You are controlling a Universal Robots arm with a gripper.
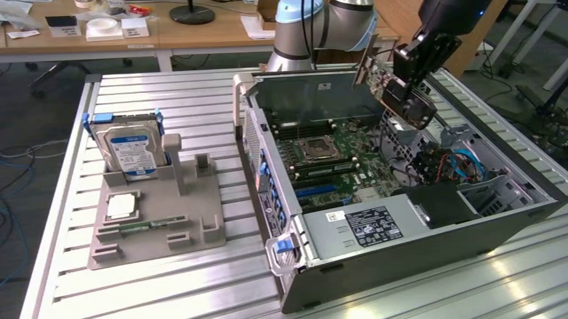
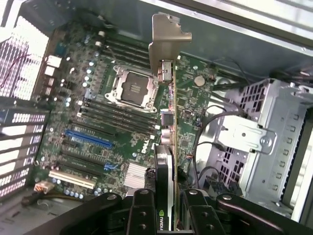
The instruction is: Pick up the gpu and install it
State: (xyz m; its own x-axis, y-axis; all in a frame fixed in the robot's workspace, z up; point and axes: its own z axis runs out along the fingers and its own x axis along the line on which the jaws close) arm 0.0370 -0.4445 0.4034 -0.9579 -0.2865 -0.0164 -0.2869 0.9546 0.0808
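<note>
Exterior view: the gripper [image 1: 416, 63], pinching one end of the gpu [image 1: 404, 100], holds it tilted above the open computer case [image 1: 400, 246]; wrist view: the gpu's long axis runs straight away from the jaws, metal bracket [image 2: 166, 44] foremost, over the motherboard [image 2: 98, 127].

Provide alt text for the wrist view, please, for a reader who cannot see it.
The pincer holds the gpu edge-on over the green motherboard inside an open computer case, its silver bracket farthest from the camera. A processor socket and a blue slot lie on the board.
</note>
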